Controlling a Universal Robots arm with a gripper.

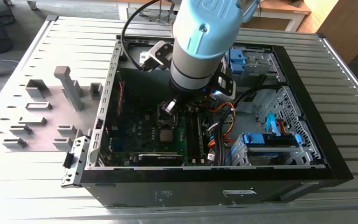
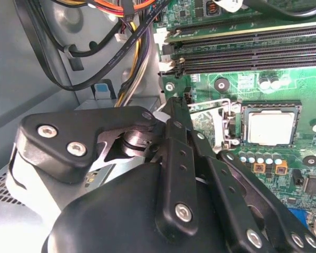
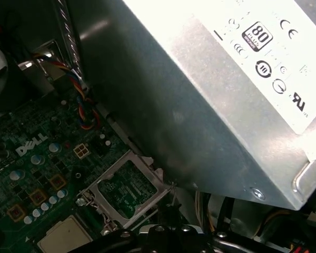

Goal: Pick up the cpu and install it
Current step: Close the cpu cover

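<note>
In the exterior view the arm (image 1: 197,42) reaches down into an open case (image 1: 197,191) lying on the slatted table (image 1: 42,196). The pincer (image 1: 169,107) hangs over the board (image 1: 135,135) near the centre of the frame. The cpu (image 1: 166,136) sits just below it in the frame, flat in its socket. Grey holder blocks (image 1: 35,88) stand on the table at the exterior view's left, well apart from the cpu.

The second wrist view gives the closer look. The pincer (image 2: 173,105) is drawn together to one narrow tip with nothing in it, near the open load plate (image 2: 217,118). The cpu (image 2: 270,129) lies just beyond that plate, near the memory slots (image 2: 242,52).

The first wrist view adds the grey power supply (image 3: 210,95) close by. It also shows the load plate (image 3: 127,184) with the cpu (image 3: 65,236) beside it.
</note>
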